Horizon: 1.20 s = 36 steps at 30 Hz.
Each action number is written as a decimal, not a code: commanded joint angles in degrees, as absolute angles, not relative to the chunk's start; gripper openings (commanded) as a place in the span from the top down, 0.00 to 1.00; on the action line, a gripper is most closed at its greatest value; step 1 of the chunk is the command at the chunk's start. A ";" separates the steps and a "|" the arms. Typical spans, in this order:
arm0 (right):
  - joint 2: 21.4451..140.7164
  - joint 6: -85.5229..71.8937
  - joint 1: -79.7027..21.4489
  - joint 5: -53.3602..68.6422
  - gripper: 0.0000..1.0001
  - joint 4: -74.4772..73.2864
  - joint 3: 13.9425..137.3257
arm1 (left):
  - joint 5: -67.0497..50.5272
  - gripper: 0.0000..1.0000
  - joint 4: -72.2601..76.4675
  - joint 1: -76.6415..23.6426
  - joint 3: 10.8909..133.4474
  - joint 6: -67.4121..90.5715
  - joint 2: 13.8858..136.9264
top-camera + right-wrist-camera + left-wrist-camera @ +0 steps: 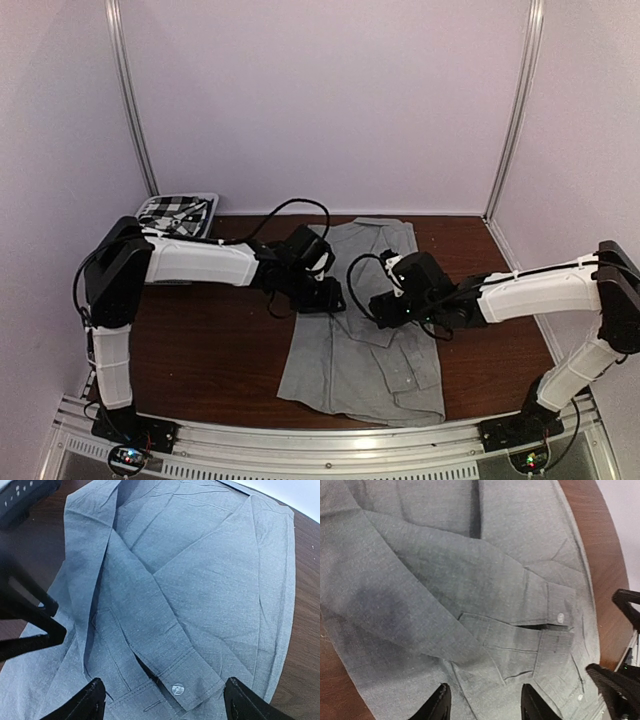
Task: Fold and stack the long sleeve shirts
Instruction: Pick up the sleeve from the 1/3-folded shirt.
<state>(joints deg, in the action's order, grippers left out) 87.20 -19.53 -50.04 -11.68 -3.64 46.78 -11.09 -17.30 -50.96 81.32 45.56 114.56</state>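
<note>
Just above the grey shirt (350,362) — left gripper (485,705) and right gripper (165,700), both spread

Middle of the grey shirt (350,372) hidden from above under the left gripper (322,297) and right gripper (386,306), checked shirt (163,212) mostly buried in the basket (209,200) at the far left corner, finger bases cut off at both wrist views' bottom edges

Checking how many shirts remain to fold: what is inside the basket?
The basket holds the checked shirt, bunched up and filling it. Whether anything lies beneath that shirt cannot be seen, because the cloth covers the basket's floor.
</note>
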 commanded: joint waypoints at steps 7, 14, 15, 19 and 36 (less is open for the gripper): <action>79.91 -25.70 -47.09 -14.27 0.17 -0.46 43.32 | 12.09 0.47 -26.41 -56.75 89.34 52.79 121.06; 78.45 -25.31 -46.28 -13.54 0.17 -0.63 42.68 | 12.76 0.43 -26.33 -58.01 92.19 53.65 124.47; 78.30 -25.31 -46.31 -13.33 0.17 -0.57 42.59 | 12.81 0.43 -26.40 -58.21 93.05 53.61 124.99; 77.87 -25.70 -46.26 -13.02 0.17 -0.15 42.11 | 13.50 0.44 -26.38 -58.51 95.15 53.56 126.87; 76.37 -19.41 -46.55 -8.57 0.18 3.08 39.14 | 11.15 1.00 -26.05 -56.58 92.87 49.02 119.86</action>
<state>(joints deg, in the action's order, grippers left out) 77.71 -22.87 -46.52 -9.87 0.73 40.01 14.04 -27.88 -58.02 93.76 51.75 125.12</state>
